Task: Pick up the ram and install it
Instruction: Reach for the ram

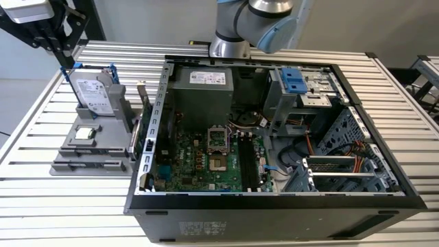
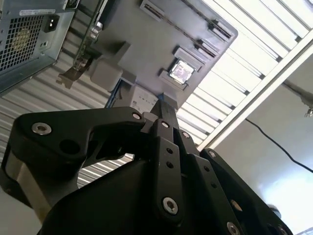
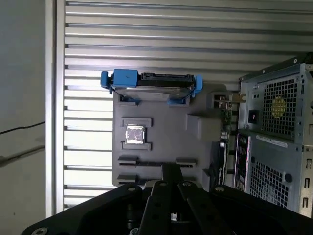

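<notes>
**Hanging over the grey fixture (image 3: 161, 115), ram (image 3: 149, 164) not yet in my claw (image 3: 171, 171)**

State of the claw: fingers look pressed together, with nothing pinched between them. I hang high above the fixture, pointing straight down at it. It stands on the slatted table (image 1: 61, 206), just beside the open computer case (image 1: 274, 206), on the exterior view's left.

Where the ram is: I take it for the thin dark strip set on edge between two end clips in the fixture's near row, in the first wrist view. It is too slim to be certain. On edge makes sense, since the top edge is offered up for a pinch across the flat faces.

The same logic holds across the fixture. The hard drive (image 3: 151, 81) stands upright in its blue bracket at the other end. The CPU chip (image 3: 135, 134) lies flat in a square pocket between.

The case lies on its side, panel off, so the motherboard (image 1: 199, 167) faces up. Its long black memory slots (image 1: 247, 162) run beside the processor socket (image 1: 217, 140), open to a straight downward push.

Judgement: pick-up not begun.
</notes>
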`<state>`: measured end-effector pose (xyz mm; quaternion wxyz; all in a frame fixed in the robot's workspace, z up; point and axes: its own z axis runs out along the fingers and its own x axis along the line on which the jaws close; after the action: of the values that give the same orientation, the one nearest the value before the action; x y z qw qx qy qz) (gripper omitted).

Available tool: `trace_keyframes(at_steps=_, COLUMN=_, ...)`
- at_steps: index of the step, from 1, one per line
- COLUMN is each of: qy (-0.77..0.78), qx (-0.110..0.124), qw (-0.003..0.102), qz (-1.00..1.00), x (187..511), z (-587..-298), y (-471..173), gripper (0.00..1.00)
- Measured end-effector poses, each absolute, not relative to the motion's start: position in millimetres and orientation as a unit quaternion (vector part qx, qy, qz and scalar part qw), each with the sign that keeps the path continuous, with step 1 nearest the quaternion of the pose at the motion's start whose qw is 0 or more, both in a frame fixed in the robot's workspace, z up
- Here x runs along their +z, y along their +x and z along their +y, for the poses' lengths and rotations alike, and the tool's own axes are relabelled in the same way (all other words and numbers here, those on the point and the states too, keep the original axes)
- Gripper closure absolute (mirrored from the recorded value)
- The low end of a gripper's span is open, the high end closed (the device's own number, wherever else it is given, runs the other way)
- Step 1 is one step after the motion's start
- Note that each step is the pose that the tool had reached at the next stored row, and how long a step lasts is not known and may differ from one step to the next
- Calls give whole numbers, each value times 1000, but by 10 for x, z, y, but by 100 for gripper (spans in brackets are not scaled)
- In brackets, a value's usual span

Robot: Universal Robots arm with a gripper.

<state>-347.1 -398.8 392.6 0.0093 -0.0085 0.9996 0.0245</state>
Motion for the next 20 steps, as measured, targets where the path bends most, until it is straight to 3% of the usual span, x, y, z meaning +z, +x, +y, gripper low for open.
trace_keyframes(at_steps=20, qy=-8, qx=24, qw=9, qz=1000, x=3921, z=-4460, y=-3504, gripper=100)
